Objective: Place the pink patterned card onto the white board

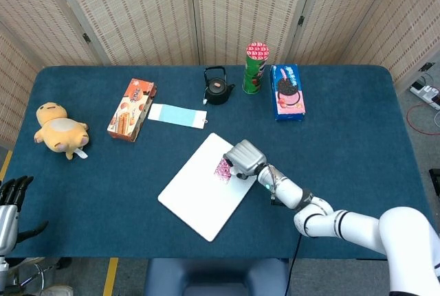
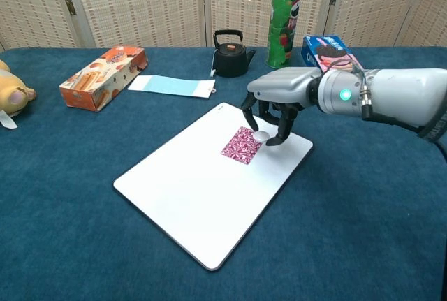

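blue table: right hand fingers over pink patterned card on white board.

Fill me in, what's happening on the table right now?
The pink patterned card lies on the white board. The right hand hangs over the card's right edge, fingers curled down, holding a small white disc at its fingertips. The left hand is over the table's front-left corner, open and holding nothing.
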You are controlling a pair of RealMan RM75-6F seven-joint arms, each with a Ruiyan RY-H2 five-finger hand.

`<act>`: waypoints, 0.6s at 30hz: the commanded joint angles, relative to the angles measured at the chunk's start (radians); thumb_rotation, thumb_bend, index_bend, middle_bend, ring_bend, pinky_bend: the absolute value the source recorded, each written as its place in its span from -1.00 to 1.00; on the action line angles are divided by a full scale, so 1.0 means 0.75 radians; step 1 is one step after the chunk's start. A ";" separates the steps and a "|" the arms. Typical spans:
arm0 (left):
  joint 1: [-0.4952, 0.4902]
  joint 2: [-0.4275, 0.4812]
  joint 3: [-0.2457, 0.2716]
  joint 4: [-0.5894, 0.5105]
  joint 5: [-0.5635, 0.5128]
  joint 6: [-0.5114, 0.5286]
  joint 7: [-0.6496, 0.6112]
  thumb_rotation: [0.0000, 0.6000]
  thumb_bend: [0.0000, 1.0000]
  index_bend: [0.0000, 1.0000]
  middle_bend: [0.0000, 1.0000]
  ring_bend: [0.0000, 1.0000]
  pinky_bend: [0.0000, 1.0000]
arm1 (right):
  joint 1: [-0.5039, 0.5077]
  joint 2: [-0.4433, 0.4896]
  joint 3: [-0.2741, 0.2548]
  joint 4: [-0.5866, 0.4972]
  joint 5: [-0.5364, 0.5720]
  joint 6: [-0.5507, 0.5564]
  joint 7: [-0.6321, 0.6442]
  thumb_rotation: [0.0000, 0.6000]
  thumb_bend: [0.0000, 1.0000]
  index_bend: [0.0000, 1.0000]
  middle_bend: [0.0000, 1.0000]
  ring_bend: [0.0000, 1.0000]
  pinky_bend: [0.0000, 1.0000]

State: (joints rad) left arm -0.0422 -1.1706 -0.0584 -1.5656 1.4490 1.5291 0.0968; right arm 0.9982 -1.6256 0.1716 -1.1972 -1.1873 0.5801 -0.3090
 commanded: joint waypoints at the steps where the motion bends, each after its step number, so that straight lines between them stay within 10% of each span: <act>1: 0.001 -0.002 0.001 0.003 0.000 0.000 -0.001 1.00 -0.69 -0.73 -0.69 -0.75 -0.90 | 0.031 -0.037 0.005 0.037 0.047 -0.021 -0.041 0.97 -0.35 0.03 0.61 0.98 0.61; 18: 0.009 -0.013 0.000 0.036 -0.008 0.000 -0.035 1.00 -0.69 -0.74 -0.69 -0.75 -0.90 | 0.093 -0.062 -0.008 0.054 0.182 -0.015 -0.103 0.97 -0.35 -0.47 0.61 0.97 0.61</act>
State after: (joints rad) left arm -0.0360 -1.1806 -0.0583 -1.5390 1.4428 1.5284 0.0714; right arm 1.0719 -1.6833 0.1655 -1.1426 -1.0518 0.5575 -0.3897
